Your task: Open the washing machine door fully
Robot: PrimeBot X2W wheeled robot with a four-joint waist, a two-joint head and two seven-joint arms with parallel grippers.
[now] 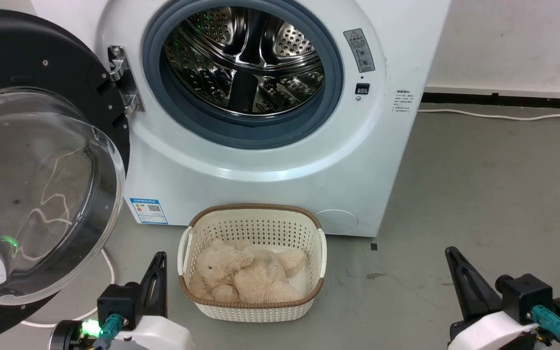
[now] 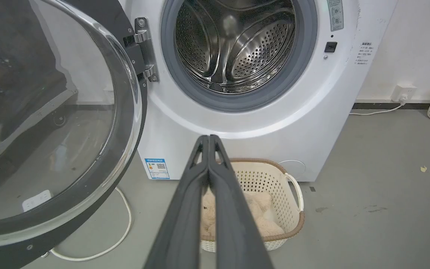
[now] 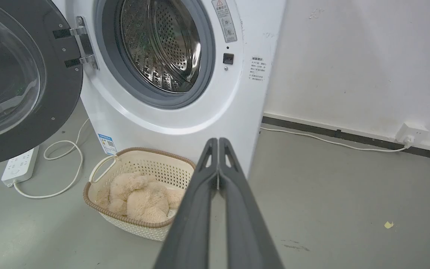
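Left wrist view: left claw (image 2: 209,138) closed

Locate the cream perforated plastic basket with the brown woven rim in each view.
Head view: basket, bottom centre.
Left wrist view: basket, lower centre-right, partly behind left gripper.
Right wrist view: basket, lower left.
Shared landmark: blue rectangular label sticker, up-left of the basket.

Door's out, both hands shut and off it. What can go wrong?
1. The shut left hand could skid off the bulging glass of the washing machine door if it pushes there.
2. Driving closer could hit the basket right ahead.
3. The white cable under the door might snag.
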